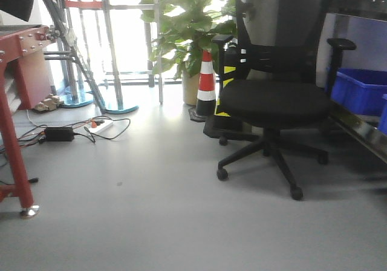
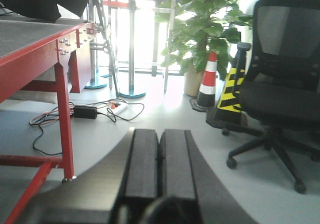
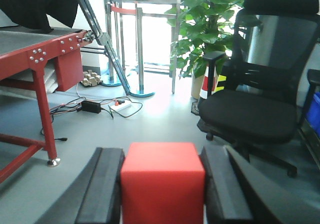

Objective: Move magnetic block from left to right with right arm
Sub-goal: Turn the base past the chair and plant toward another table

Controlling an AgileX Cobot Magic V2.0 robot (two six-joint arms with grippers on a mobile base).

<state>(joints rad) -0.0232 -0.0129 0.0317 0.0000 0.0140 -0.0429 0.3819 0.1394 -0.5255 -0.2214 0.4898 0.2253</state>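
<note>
Left gripper (image 2: 159,134): fingers pressed together, nothing between them; idle.

Right gripper (image 3: 162,153): clamped on the magnetic block (image 3: 162,184), the red cube seated squarely between both fingers. What lies beneath it is hidden.

Judged step: block grasped, carry phase. The next move calls for travel to the right side, then lowering and letting go. No view shows the placement surface, so clearance cannot be judged.

Surroundings, left to right: red table (image 3: 35,46); cables and power strip (image 3: 117,105) on the floor; potted plant (image 3: 205,29); striped cone (image 1: 207,83); office chair (image 3: 255,109). All well apart from the grippers; no obstruction seen.
</note>
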